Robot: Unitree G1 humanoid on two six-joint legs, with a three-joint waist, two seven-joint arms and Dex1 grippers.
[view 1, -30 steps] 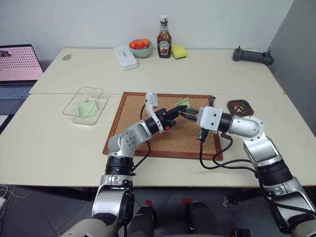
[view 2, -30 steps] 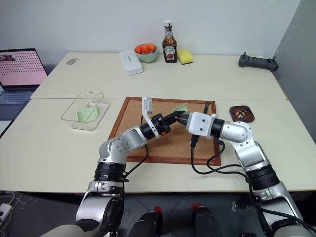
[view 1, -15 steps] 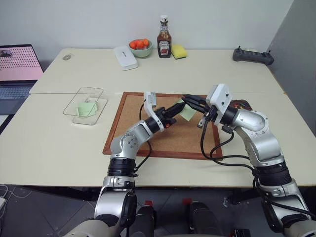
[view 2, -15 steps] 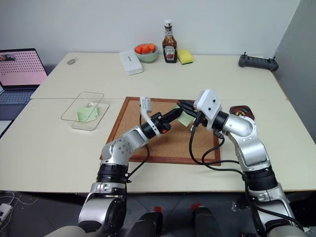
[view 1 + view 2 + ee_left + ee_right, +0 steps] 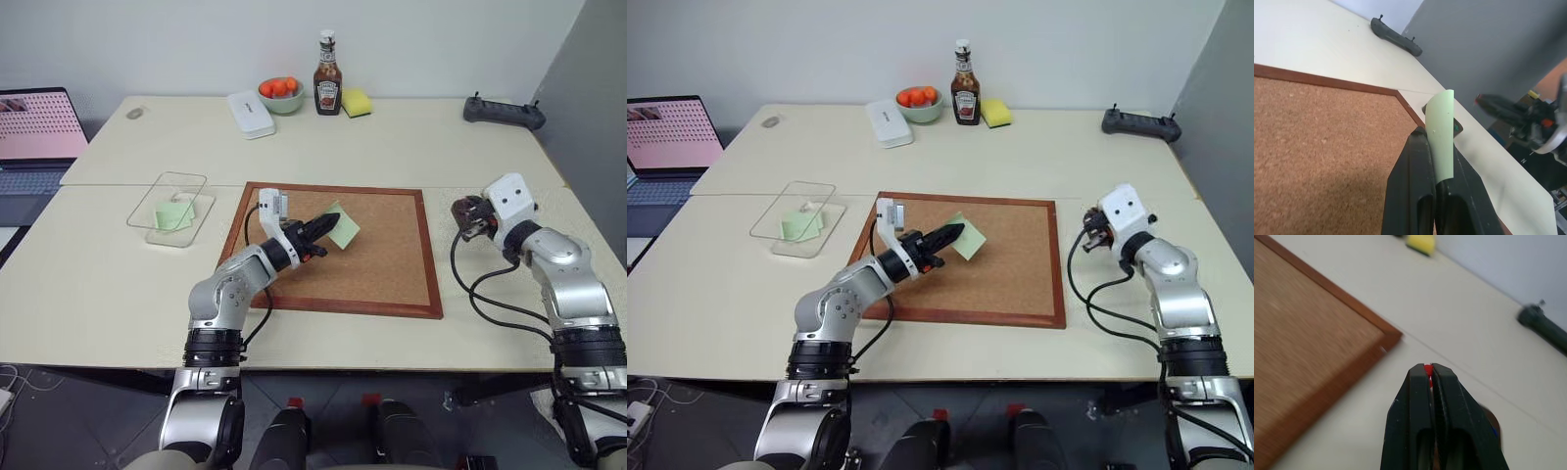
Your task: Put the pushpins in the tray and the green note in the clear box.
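2 pale cream rectangular tables [image 5: 421,147] stand pushed together, their seam running across from the left edge to the right edge. A plain white wall [image 5: 176,39] rises behind the far edge, and a grey panel [image 5: 598,69] closes the far right corner. Below the near edge lies dark grey floor [image 5: 88,421]. Light is soft and even.

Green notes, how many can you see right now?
2. One green note is pinched in the left pincer above the corkboard. Another green note lies inside the clear box. More could be stacked beneath it.
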